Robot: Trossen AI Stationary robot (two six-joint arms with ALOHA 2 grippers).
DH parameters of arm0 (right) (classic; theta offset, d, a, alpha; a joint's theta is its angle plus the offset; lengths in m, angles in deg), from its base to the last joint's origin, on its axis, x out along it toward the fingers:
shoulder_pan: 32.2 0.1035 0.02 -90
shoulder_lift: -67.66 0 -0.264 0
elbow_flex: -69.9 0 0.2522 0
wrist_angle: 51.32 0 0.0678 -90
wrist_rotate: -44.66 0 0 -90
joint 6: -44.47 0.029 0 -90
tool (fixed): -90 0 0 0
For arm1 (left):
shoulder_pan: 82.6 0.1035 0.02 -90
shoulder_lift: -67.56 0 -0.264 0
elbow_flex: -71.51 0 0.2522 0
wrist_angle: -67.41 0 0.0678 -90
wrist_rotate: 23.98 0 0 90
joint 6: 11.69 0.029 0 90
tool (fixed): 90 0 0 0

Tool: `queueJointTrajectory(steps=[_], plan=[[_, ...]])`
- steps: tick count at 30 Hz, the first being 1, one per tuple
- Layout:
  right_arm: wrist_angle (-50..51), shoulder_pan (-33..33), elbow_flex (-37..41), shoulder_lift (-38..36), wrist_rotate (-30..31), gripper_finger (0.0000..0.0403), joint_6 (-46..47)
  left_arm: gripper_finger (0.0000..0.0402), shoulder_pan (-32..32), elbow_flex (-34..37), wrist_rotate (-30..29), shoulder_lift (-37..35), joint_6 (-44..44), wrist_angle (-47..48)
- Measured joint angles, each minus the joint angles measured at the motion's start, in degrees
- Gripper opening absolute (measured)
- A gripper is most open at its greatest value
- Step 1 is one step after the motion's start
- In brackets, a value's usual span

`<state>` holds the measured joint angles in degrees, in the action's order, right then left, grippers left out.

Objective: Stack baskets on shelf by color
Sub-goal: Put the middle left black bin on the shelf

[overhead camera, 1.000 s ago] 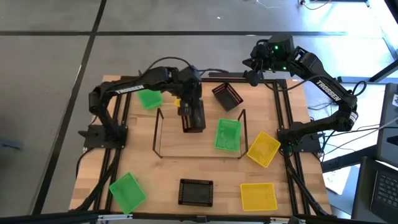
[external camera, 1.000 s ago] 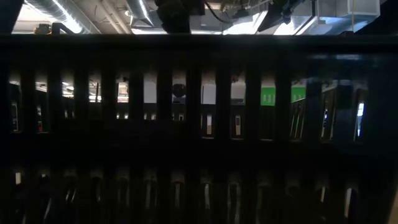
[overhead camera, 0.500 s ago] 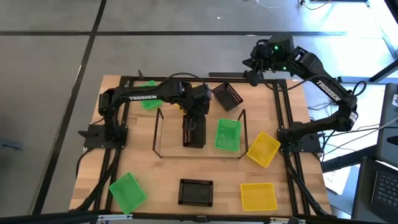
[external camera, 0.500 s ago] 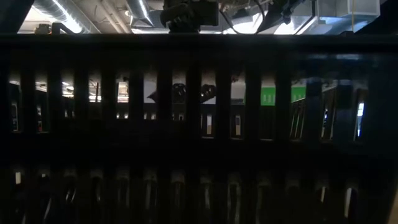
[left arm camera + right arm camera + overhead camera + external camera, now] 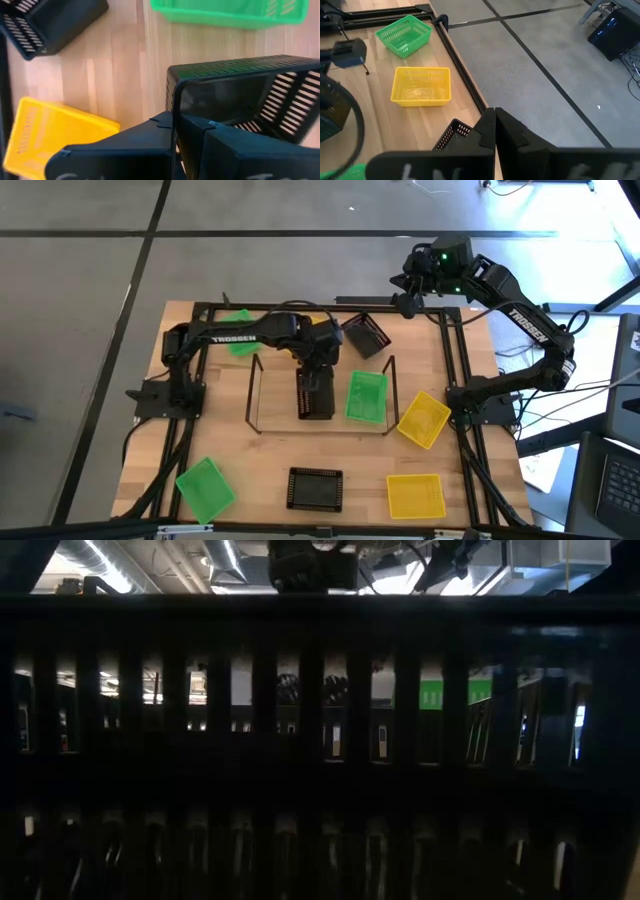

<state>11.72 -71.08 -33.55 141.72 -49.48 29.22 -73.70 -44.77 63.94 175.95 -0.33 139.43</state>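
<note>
Left hand (image 5: pixel 317 372) pinching black basket (image 5: pixel 316 394) rim

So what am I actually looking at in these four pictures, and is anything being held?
Two dark robot arms work at a wooden table. The top view looks down at a slant. The left hand grips the rim of a black basket on the shelf, beside a green basket. That arm's wrist camera shows the same black basket up close. The right hand waits at the table's far edge. More green, yellow and black baskets lie around. The low view is blocked by a dark slatted surface.
</note>
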Motion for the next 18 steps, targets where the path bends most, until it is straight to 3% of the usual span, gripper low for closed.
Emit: queueJointTrajectory(steps=[8,18], plan=[[0.03,0.0,0.0,0.0,-0.02,0.0,-0.08,0.0003,-0.36,0.18,0.02,1.34,-3.34,-0.07],[0.34,0.0,0.0,0.0,-0.02,0.0,-0.24,0.0057,-1.23,0.13,-6.0,1.24,-3.98,-0.72]])
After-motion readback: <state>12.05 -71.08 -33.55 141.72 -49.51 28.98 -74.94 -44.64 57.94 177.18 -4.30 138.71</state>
